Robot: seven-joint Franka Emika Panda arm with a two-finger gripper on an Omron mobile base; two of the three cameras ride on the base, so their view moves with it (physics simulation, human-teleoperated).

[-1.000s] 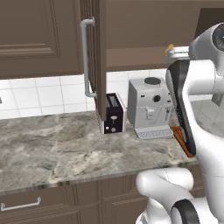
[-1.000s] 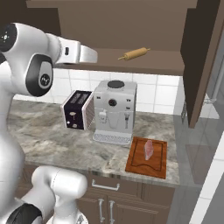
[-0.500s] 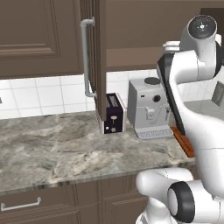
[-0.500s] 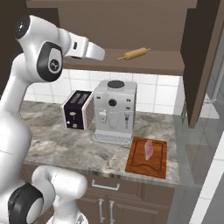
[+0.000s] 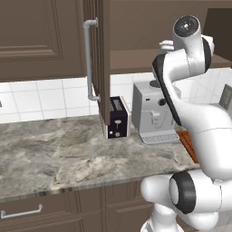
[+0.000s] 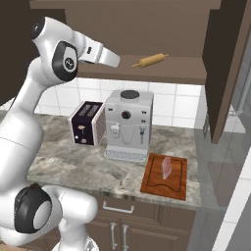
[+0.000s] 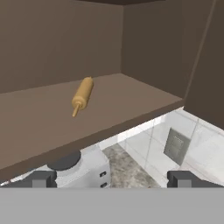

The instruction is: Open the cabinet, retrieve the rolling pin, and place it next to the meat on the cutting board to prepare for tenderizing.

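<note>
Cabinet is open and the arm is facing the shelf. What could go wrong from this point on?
1. The rolling pin lies loose and at a slant on the cabinet shelf; a nudge from the open tool could roll it away.
2. The coffee machine stands right under the shelf edge, so a dropped pin may hit it.
3. The meat sits mid cutting board, leaving narrow room beside it.
</note>
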